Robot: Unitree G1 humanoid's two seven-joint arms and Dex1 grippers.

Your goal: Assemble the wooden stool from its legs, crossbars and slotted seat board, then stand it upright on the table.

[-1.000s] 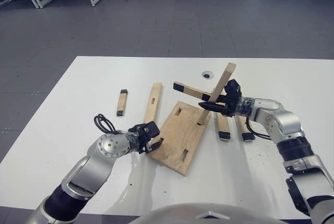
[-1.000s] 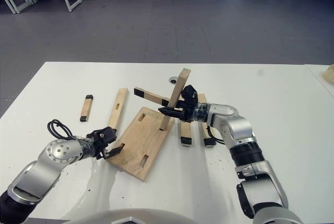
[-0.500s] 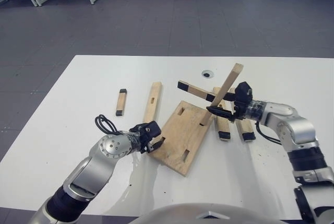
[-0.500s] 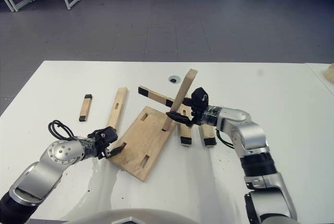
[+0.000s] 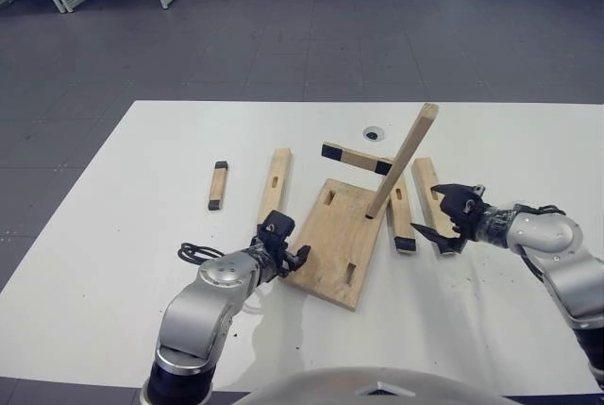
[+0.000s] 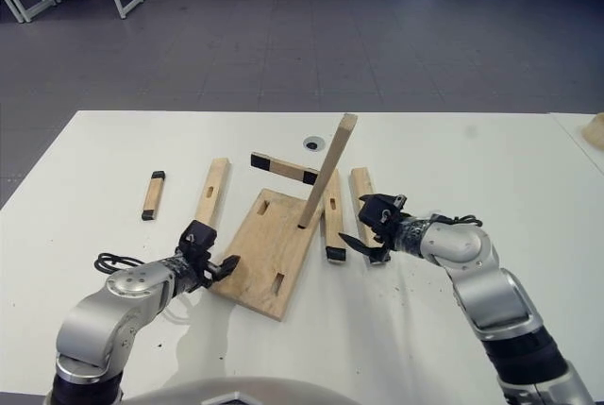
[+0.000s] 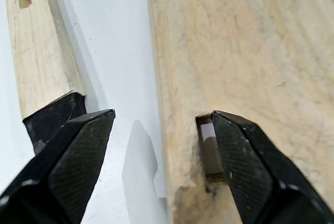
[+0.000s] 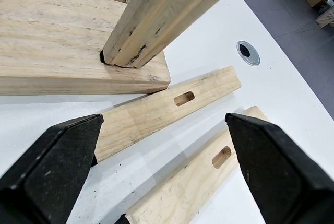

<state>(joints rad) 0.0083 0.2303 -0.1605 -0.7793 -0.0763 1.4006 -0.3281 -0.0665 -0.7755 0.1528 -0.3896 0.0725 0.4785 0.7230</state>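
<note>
My left gripper (image 5: 287, 254) is spread open at the near corner of the pale, flat wooden slotted seat board (image 5: 332, 243). The board's edge lies between my fingers. One finger (image 7: 245, 166) sits over a rectangular slot (image 7: 209, 148) in the board. The other is over the black-capped end of a long pale wooden leg (image 7: 42, 62) lying just beside the board. I cannot tell whether either finger touches wood.

My right gripper (image 5: 431, 213) is also open, holding nothing. It hovers over two black-capped wooden legs (image 8: 167, 109) that lie side by side. Just past its fingertips, a tilted wooden leg (image 5: 403, 160) stands in the board's far corner slot. A black-ended wooden crossbar (image 5: 355, 158) sticks out of this leg.
</note>
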